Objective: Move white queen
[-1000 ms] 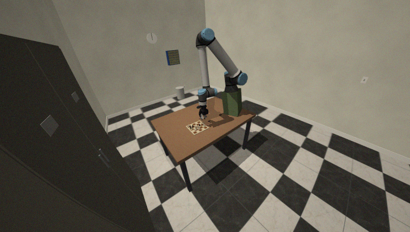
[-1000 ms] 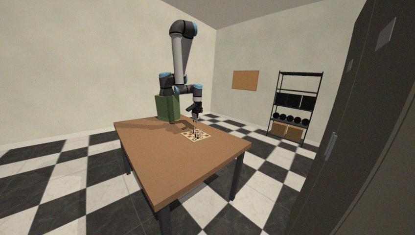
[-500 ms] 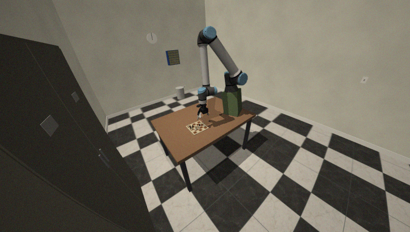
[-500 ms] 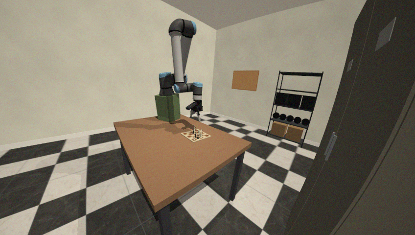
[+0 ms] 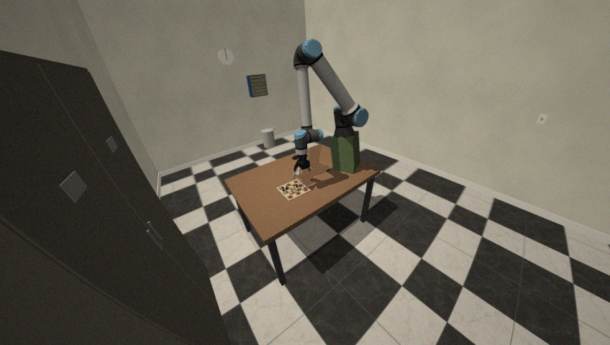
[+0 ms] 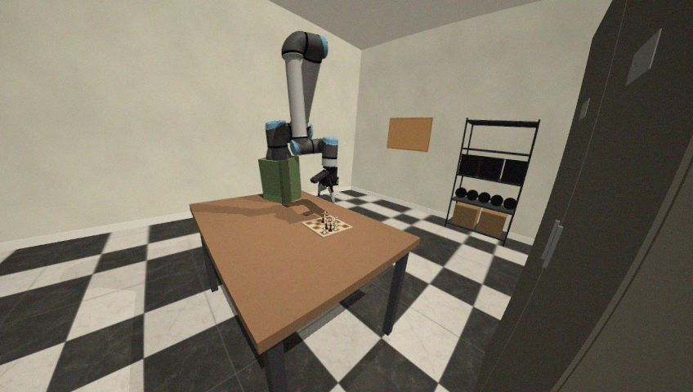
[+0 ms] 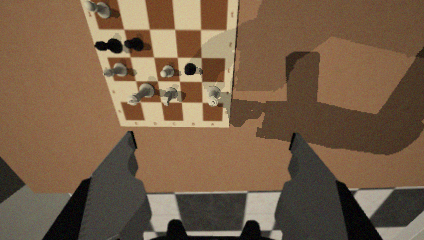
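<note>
The chessboard lies on the brown table. A white piece, which I take for the white queen, stands upright on a cream square in the rightmost file, second row from the board's near edge. I cannot read the square's number. My gripper is open wide and empty. It hangs above the bare table just off the board's near edge, clear of the queen. Other white pieces and black pieces stand on the board.
The arm's green pedestal stands at the table's back corner. The table's edge runs just under my fingers in the wrist view, with checkered floor below. A dark cabinet and a shelf rack stand well away.
</note>
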